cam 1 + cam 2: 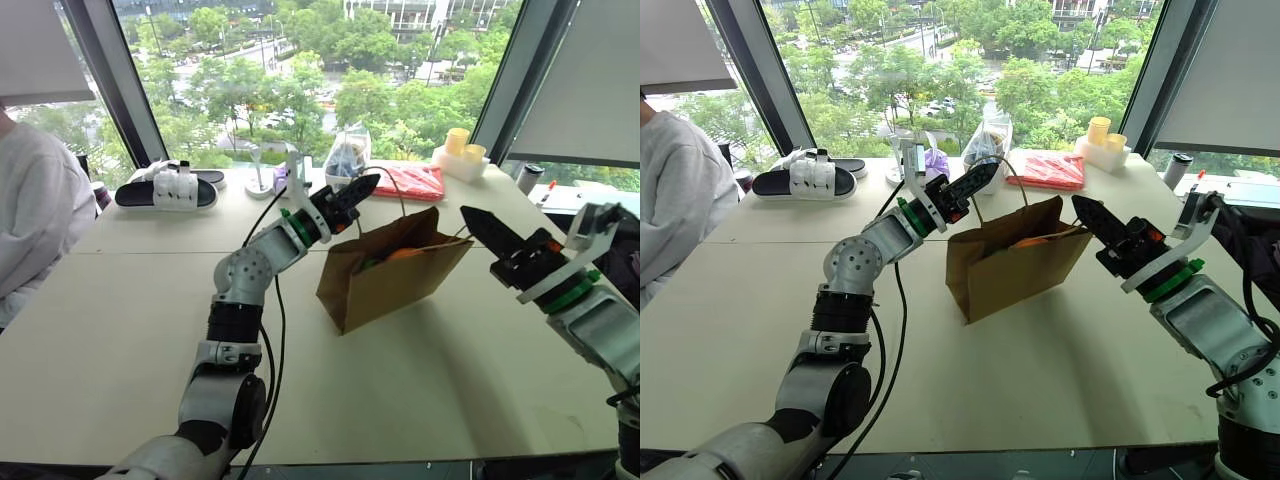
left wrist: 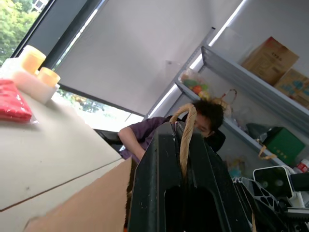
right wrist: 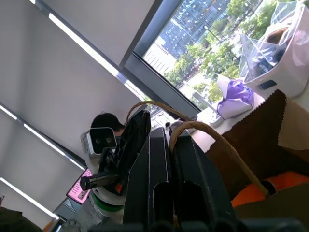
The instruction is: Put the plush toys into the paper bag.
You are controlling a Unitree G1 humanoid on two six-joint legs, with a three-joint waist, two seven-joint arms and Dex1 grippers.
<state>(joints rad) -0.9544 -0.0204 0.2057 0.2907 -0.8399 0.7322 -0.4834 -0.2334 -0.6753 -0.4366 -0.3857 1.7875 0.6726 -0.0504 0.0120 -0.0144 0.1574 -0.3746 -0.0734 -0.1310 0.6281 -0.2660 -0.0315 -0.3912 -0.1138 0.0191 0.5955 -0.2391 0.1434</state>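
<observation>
brown paper bag (image 1: 385, 275) (tan handles), orange plush toy (image 1: 405, 254)

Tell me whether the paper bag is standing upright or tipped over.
Upright. The paper bag stands on the table with its mouth open upward, and an orange plush toy shows inside.

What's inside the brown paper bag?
Inside the paper bag an orange plush toy peeks out, with a sliver of green beside it. The bag's front wall covers the rest of both.
</observation>
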